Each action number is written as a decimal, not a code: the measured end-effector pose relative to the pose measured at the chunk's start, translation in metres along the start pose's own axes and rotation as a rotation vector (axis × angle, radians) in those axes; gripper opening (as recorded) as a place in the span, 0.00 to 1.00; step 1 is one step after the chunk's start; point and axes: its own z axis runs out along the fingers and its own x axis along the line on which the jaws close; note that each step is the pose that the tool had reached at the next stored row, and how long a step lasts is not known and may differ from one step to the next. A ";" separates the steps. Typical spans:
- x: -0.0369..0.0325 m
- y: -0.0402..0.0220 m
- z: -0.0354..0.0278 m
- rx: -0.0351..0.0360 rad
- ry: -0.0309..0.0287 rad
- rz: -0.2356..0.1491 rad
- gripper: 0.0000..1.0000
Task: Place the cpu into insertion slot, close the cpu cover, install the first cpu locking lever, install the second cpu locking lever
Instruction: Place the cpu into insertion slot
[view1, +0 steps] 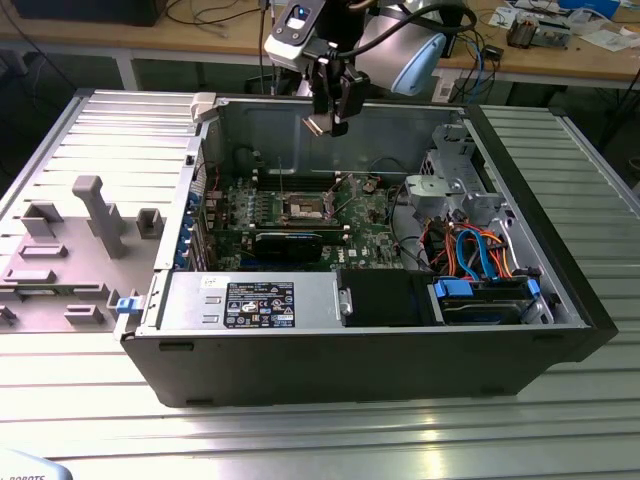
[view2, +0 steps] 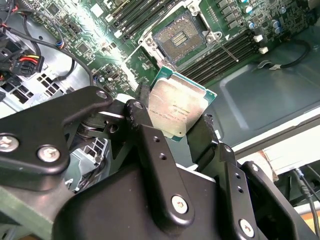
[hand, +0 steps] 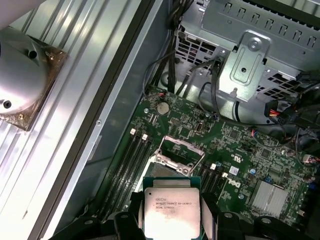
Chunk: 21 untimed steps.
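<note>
The gripper (view1: 331, 120) is hovering high over the open computer case (view1: 560, 300); its fingers (view2: 150, 135) are pinching the cpu (view2: 181, 105) by opposite edges, leaving its underside free; the insertion slot (view2: 178, 37) is lying exposed mid-motherboard (hand: 235, 150), well below, because the cpu cover (hand: 180, 149) appears to be standing raised.

Long silver slats make up the ribbed metal desk (view1: 560, 400) across the foreground of the exterior view, where light pools in pale streaks along its near edge. Behind it runs a wooden desk (view1: 200, 40) on white legs (view1: 126, 70), strewn with cables (view1: 215, 15) and, toward the exterior view's right, what appear to be loose papers (view1: 610, 38). The space beneath it lies in shadow.
</note>
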 end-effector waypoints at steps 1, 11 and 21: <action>0.0000 0.0000 0.0000 0.0000 -0.0002 0.002 0.54; 0.0000 0.0001 0.0001 0.0001 -0.0022 0.017 0.54; -0.0001 0.0001 0.0001 0.0024 -0.0075 0.017 0.54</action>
